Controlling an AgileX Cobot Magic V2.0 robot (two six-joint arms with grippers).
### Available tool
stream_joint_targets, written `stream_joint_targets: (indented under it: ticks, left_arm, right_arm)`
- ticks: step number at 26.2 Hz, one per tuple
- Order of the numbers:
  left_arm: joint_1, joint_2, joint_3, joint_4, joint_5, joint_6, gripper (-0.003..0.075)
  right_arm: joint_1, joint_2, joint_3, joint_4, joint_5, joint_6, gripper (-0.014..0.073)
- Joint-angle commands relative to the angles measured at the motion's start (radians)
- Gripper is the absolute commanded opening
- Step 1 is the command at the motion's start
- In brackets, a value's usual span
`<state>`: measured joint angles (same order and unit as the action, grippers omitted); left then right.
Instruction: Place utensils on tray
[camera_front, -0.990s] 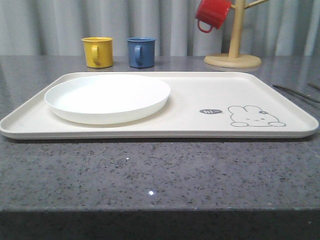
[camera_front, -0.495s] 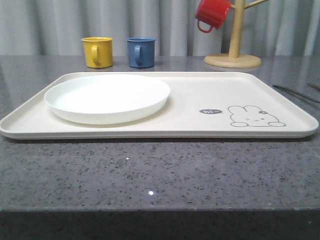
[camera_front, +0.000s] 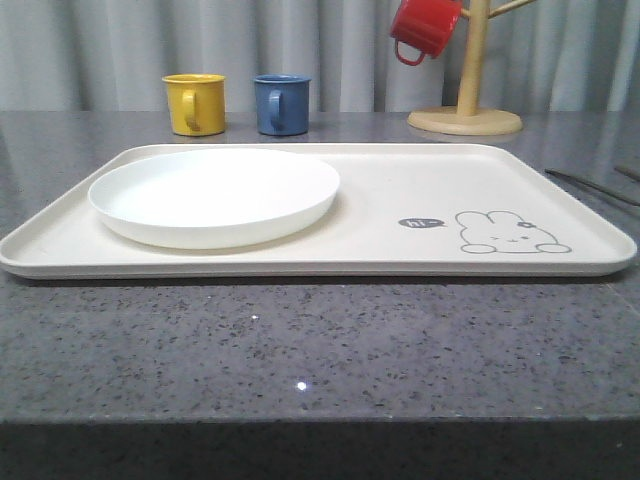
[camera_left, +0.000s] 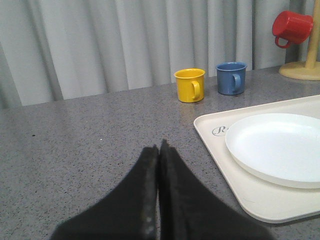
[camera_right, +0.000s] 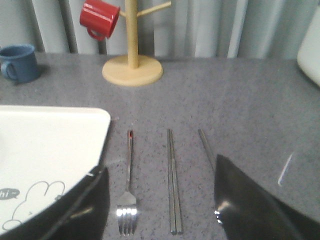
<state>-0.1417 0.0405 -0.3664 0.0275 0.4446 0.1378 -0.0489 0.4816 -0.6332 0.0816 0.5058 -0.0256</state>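
Between the spread black fingers of the right gripper (camera_right: 160, 200), the fork (camera_right: 128, 200) and the chopsticks (camera_right: 173, 185) lie on the bare stone, which I take to mean the arm is poised over them to choose one. Its jaws stand wide apart and hold nothing. The fork lies nearest the tray (camera_right: 45, 150), tines toward the gripper, a flat shiny strip of metal; beyond it, further from the tray, the two slim chopsticks lie side by side and touching, straight and square-edged. Further still a third thin handle, probably the spoon (camera_right: 206, 146), runs under the far finger, so its bowl is hidden. All three lie roughly parallel and just off the tray's edge, laid out, I judge, for easy picking one at a time.

The left gripper (camera_left: 159, 150) sits on the opposite side of the tray, its matte black fingers pressed together and holding nothing, apparently parked well above the countertop (camera_left: 90, 130).

The tray is cream, smooth and wide, with rounded corners, a low rim and a grey rabbit drawing (camera_front: 512, 233) at the end nearest the utensils. The plate (camera_front: 214, 195), round, shallow and glossy white, already rests on the tray's other end, leaving the rabbit end free for cutlery. Behind the tray stand a yellow mug (camera_front: 195, 103) and blue mug (camera_front: 282, 103), and a red mug (camera_front: 425, 28) hangs from a pale wooden mug tree (camera_front: 466, 115). The counter is speckled grey stone.
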Motion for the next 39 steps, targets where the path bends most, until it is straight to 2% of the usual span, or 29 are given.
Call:
stream_joint_targets:
  ticks: [1, 10, 18, 25, 34, 36, 39]
  left_arm:
    - [0.000, 0.012, -0.025, -0.011, -0.078, -0.010, -0.0018]
    - [0.000, 0.012, -0.025, -0.011, -0.078, -0.010, -0.0018]
    - [0.000, 0.012, -0.025, -0.011, -0.078, -0.010, -0.0018]
    - [0.000, 0.012, -0.025, -0.011, -0.078, -0.010, -0.0018]
    - [0.000, 0.012, -0.025, -0.011, -0.078, -0.010, -0.0018]
    - [0.000, 0.012, -0.025, -0.011, -0.078, -0.010, -0.0018]
    - [0.000, 0.012, -0.025, -0.011, -0.078, -0.010, -0.0018]
  right_arm:
    - [-0.004, 0.145, -0.094, -0.001, -0.004, -0.010, 0.0402]
    - [0.035, 0.638, -0.379, -0.001, 0.265, -0.044, 0.0402]
    - [0.125, 0.948, -0.581, -0.001, 0.317, -0.044, 0.0402]
    - [0.125, 1.100, -0.636, 0.000, 0.326, -0.044, 0.0402]
    - [0.125, 1.164, -0.636, 0.000, 0.328, -0.044, 0.0399]
    - [0.125, 1.164, -0.636, 0.000, 0.334, -0.044, 0.0344]
    - [0.125, 1.164, -0.636, 0.000, 0.352, -0.044, 0.0172]
